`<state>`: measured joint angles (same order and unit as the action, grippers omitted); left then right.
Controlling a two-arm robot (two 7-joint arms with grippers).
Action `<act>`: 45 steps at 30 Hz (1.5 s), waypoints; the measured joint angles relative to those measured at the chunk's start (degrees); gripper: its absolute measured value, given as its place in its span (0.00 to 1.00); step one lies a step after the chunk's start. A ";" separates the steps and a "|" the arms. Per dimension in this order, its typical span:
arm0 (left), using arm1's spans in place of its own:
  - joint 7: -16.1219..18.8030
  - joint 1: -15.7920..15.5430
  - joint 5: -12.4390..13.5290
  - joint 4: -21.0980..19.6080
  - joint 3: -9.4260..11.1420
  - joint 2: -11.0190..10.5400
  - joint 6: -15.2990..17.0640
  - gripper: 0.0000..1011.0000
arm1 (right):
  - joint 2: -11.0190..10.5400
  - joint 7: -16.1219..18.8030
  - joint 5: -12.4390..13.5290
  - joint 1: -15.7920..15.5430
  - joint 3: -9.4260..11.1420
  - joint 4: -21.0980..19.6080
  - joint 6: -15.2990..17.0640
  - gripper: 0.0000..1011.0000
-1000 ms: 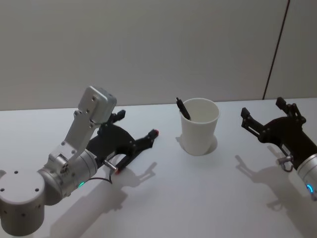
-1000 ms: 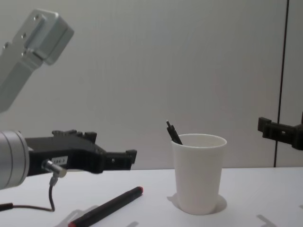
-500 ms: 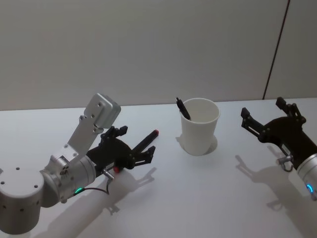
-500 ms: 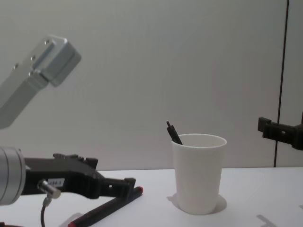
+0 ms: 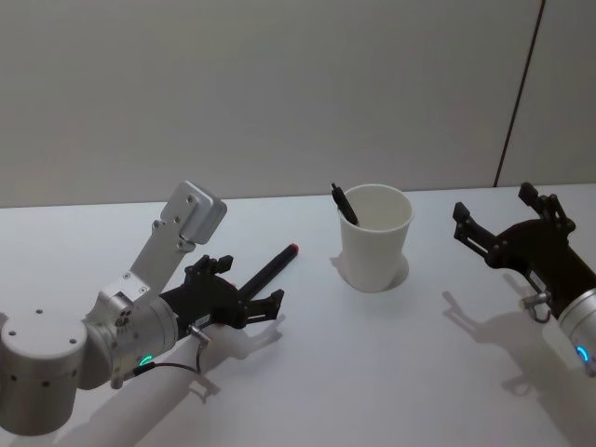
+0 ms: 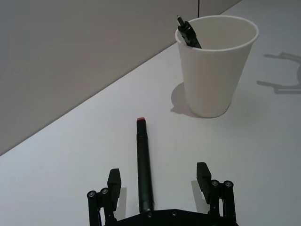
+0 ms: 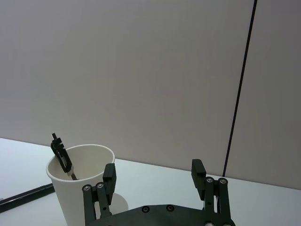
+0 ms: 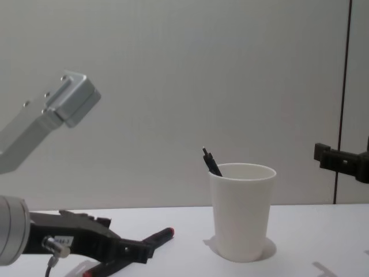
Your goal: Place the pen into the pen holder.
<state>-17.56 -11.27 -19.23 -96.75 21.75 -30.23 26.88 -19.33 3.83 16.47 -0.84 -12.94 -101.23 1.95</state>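
A black pen (image 5: 269, 269) with a red tip lies on the white table, left of the pen holder (image 5: 374, 237), a white paper cup. Another black pen (image 5: 345, 203) leans inside the cup. My left gripper (image 5: 245, 285) is low over the table and open, its fingers either side of the lying pen's rear end (image 6: 144, 165). In the left wrist view the left gripper (image 6: 159, 178) straddles the pen, with the pen holder (image 6: 216, 66) beyond the tip. My right gripper (image 5: 494, 203) hovers open to the right of the cup, holding nothing.
The white table (image 5: 372, 372) has free room in front of the cup and between the arms. A grey wall (image 5: 279, 93) runs close behind the table's far edge. A cable (image 5: 172, 365) loops under the left wrist.
My left gripper has dropped towards the table, so its open fingers now flank the lying pen. The right arm, cup and pens have not moved.
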 joint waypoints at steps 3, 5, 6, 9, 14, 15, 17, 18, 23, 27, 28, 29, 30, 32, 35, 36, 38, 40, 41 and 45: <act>0.00 -0.21 -0.26 0.46 -0.04 0.19 0.95 0.99 | 0.00 0.00 0.00 0.00 0.00 0.00 0.00 0.99; -0.05 -0.37 -0.41 0.82 -0.07 0.33 1.62 0.99 | 0.00 0.00 0.00 0.00 0.00 0.00 0.00 0.99; -0.07 -0.42 -0.44 0.91 -0.07 0.37 1.74 0.99 | 0.00 0.00 0.00 0.00 0.00 0.00 0.00 0.99; -0.27 -0.62 -0.59 1.34 -0.09 0.52 2.42 0.99 | 0.00 0.00 0.00 0.00 0.00 0.00 0.00 0.99; -0.55 -0.89 -0.79 1.98 -0.12 0.70 3.44 0.99 | 0.00 0.00 0.00 0.00 0.00 0.00 0.00 0.99; -0.58 -0.92 -0.82 2.05 -0.12 0.72 3.61 0.99 | 0.00 0.00 0.00 0.00 0.00 0.00 0.00 0.99; -0.60 -0.99 -0.89 2.24 -0.14 0.79 3.98 0.99 | 0.00 0.00 0.00 0.00 0.00 0.00 0.00 0.99; -0.60 -1.01 -0.92 2.30 -0.14 0.81 4.09 0.99 | 0.00 0.00 0.00 0.00 0.00 0.00 0.00 0.99; -0.46 -1.14 -1.08 2.68 -0.18 1.00 4.77 0.99 | 0.00 0.00 0.00 0.00 0.00 0.00 0.00 0.99; -0.10 -1.20 -1.10 2.87 -0.18 1.12 5.17 0.99 | 0.00 0.00 0.00 0.00 0.00 0.00 0.00 0.99; -0.03 -1.21 -1.10 2.90 -0.18 1.14 5.22 0.99 | 0.00 0.00 0.00 0.00 0.00 0.00 0.00 0.99; 0.08 -1.22 -1.10 2.95 -0.18 1.18 5.31 0.99 | 0.00 0.00 0.00 0.00 0.00 0.00 0.00 0.99; 0.12 -1.23 -1.10 2.98 -0.18 1.19 5.34 0.99 | 0.00 0.00 0.00 0.00 0.00 0.00 0.00 0.99; 0.15 -1.24 -1.10 3.04 -0.18 1.21 5.37 0.99 | 0.00 0.00 0.00 0.00 0.00 0.00 0.00 0.99; 0.15 -1.25 -1.10 3.07 -0.18 1.22 5.37 0.99 | 0.00 0.00 0.00 0.00 0.00 0.00 0.00 0.99; 0.13 -1.26 -1.10 3.09 -0.19 1.24 5.41 0.99 | 0.00 0.00 0.00 0.00 0.00 0.00 0.00 0.99; 0.10 -1.27 -1.14 3.12 -0.20 1.27 5.58 0.99 | 0.00 0.00 0.00 0.00 0.00 0.00 0.00 0.99; 0.09 -1.29 -1.23 3.14 -0.21 1.30 5.70 0.99 | 0.00 0.00 0.00 0.00 0.00 0.00 0.00 0.99; 0.08 -1.31 -1.33 3.18 -0.23 1.33 5.90 0.99 | 0.00 0.00 0.00 0.00 0.00 0.00 0.00 0.99; 0.02 -1.37 -1.67 3.27 -0.27 1.41 6.49 0.99 | 0.00 0.00 0.00 0.00 0.00 0.00 0.00 0.99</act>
<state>-17.54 -12.64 -20.90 -93.47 21.49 -28.83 33.37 -19.34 3.83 16.46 -0.84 -12.94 -101.23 1.95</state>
